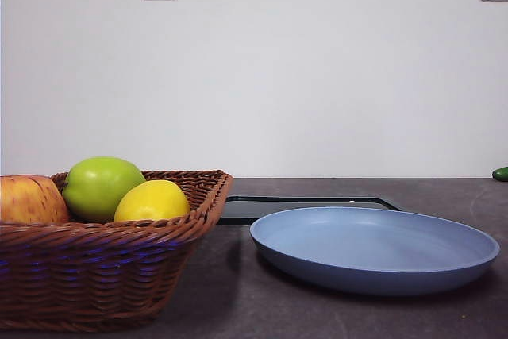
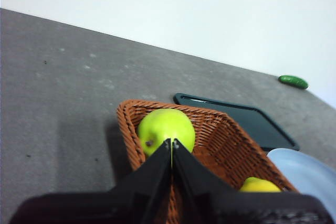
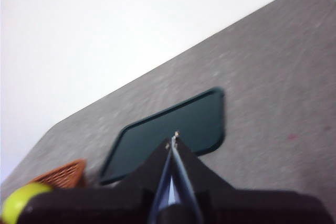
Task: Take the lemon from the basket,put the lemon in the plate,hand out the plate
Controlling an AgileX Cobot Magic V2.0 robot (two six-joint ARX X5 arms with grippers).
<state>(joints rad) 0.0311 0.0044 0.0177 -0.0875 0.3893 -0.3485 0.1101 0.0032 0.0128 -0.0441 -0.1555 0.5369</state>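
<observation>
The lemon (image 1: 152, 201) lies in the brown wicker basket (image 1: 95, 267) at the front left, beside a green apple (image 1: 101, 186) and a red-yellow apple (image 1: 28, 199). The light-blue plate (image 1: 373, 248) sits empty to the right of the basket. Neither gripper shows in the front view. My left gripper (image 2: 172, 142) is shut and empty, short of the basket (image 2: 220, 140) and pointing nearly level towards it, with the green apple (image 2: 165, 129) ahead of its tips and the lemon (image 2: 259, 185) to one side. My right gripper (image 3: 173, 139) is shut and empty short of the black tray (image 3: 157, 140), pointing nearly level towards it.
A flat black tray (image 1: 305, 206) lies behind the plate. A small green object (image 1: 500, 173) sits at the far right edge of the table, also in the left wrist view (image 2: 293, 81). A white wall with two sockets stands behind the table.
</observation>
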